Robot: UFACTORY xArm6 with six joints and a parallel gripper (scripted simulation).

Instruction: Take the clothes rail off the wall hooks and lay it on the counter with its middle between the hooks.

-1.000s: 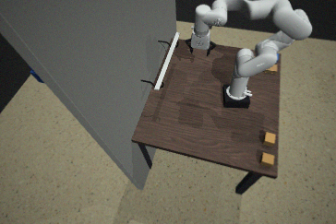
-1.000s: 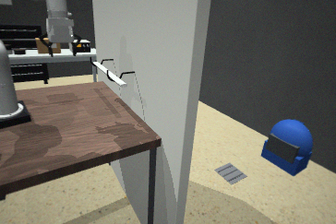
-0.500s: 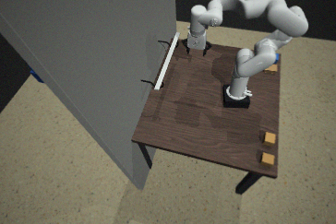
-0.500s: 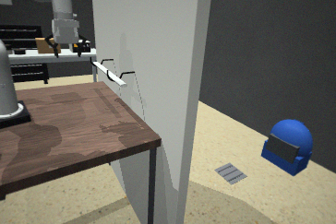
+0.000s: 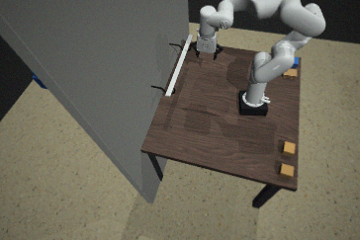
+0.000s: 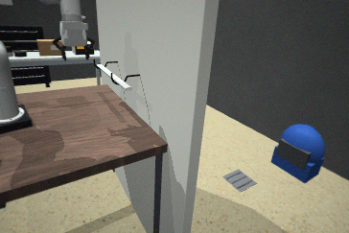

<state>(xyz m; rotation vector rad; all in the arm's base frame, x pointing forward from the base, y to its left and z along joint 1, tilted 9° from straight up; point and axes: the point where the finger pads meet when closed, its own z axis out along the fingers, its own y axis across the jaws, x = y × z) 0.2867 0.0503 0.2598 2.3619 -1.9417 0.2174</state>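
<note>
A: Non-task items on the dark wood table (image 5: 208, 142)?

B: Two small tan blocks (image 5: 289, 148) near its front right corner, one just beside the other. A third tan block (image 5: 291, 73) at the far right edge, a blue object (image 5: 297, 61) just behind it.

A: Off the table?

B: A blue domed object (image 6: 299, 152) with a grey front panel on the speckled floor, a grey slatted grate (image 6: 239, 180) near it. Dark shelving (image 6: 24, 68) in the background.
</note>
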